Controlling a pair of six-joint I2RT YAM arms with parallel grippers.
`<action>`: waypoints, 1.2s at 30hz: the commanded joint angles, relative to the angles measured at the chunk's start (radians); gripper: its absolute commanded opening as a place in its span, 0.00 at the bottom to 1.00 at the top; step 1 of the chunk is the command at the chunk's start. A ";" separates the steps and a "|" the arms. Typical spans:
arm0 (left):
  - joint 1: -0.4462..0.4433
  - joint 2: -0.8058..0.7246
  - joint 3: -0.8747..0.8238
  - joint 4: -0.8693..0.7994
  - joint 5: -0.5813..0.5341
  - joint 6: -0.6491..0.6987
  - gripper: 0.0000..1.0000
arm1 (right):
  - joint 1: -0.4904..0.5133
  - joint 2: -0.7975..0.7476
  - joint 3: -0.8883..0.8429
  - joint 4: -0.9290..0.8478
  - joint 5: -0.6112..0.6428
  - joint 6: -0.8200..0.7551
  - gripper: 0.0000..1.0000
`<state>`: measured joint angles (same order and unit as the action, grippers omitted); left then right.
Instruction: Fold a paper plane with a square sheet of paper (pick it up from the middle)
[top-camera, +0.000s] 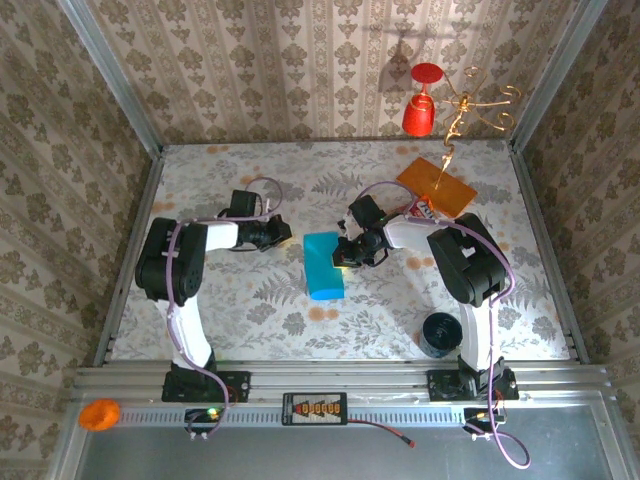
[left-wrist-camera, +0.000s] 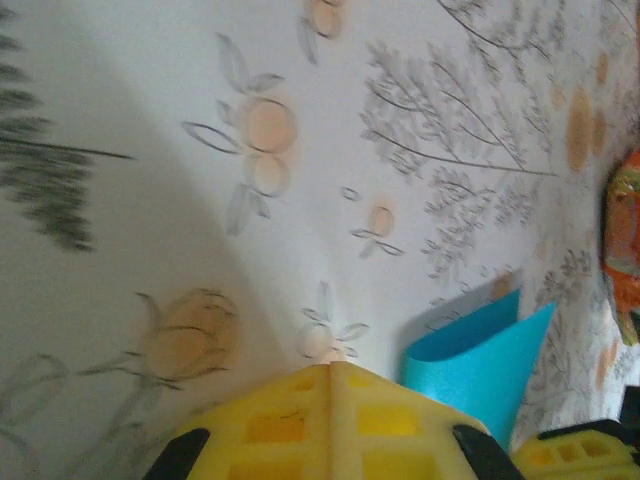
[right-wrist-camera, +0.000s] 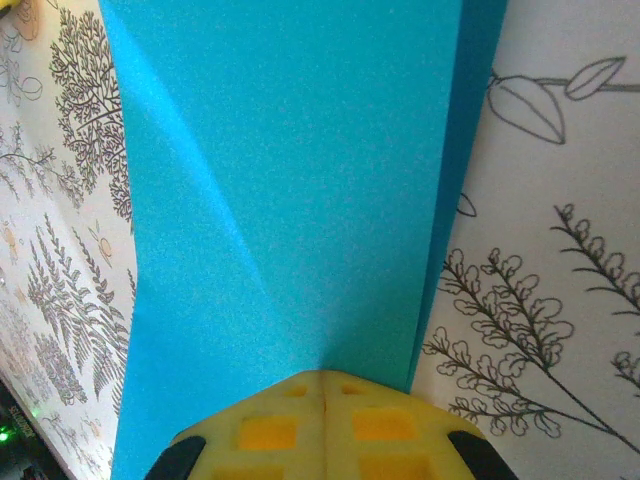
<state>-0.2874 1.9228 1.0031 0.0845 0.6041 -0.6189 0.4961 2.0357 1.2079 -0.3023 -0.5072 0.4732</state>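
From the overhead camera I see the square sheet of paper (top-camera: 322, 266) lying near the middle of the floral tabletop (top-camera: 250, 310), between the 2 arms. It reads as a teal rectangle, folded over on itself rather than lying flat as a square.

The right gripper (top-camera: 345, 254) sits at the sheet's right edge. On the right wrist feed its yellow jaws are pressed together. The teal paper (right-wrist-camera: 290, 190) runs straight out from the right gripper's tips (right-wrist-camera: 322, 385), and 2 creases converge there, so I read it as pinching the sheet's edge. One layer slopes away on the right, over the printed tabletop.

The left gripper (top-camera: 282, 235) is just left of the sheet, apart from it. On the left wrist feed its jaws are closed on each other (left-wrist-camera: 332, 375) with nothing between them, low over the tabletop. A curled, lifted flap of the paper (left-wrist-camera: 480, 365) stands just beyond them.

Farther back on the right lies an orange card (top-camera: 436, 183), with a red-and-yellow snack packet (top-camera: 424, 209) at its near edge. A red glass (top-camera: 421, 105) and a gold wire stand (top-camera: 470, 105) are at the back wall. A black cylinder (top-camera: 437, 334) stands by the right arm's base.
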 joint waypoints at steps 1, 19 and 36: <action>-0.068 -0.061 -0.026 0.091 0.061 -0.056 0.00 | -0.027 0.185 -0.138 -0.255 0.355 -0.010 0.04; -0.082 0.100 0.067 -0.004 -0.051 -0.040 0.00 | -0.027 0.182 -0.143 -0.248 0.363 -0.003 0.04; -0.045 -0.044 0.088 -0.132 -0.017 -0.018 0.00 | -0.028 0.182 -0.145 -0.244 0.369 -0.002 0.05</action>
<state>-0.2844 1.9846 1.1305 -0.0128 0.5858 -0.6289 0.4942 2.0357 1.2022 -0.2920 -0.5133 0.4744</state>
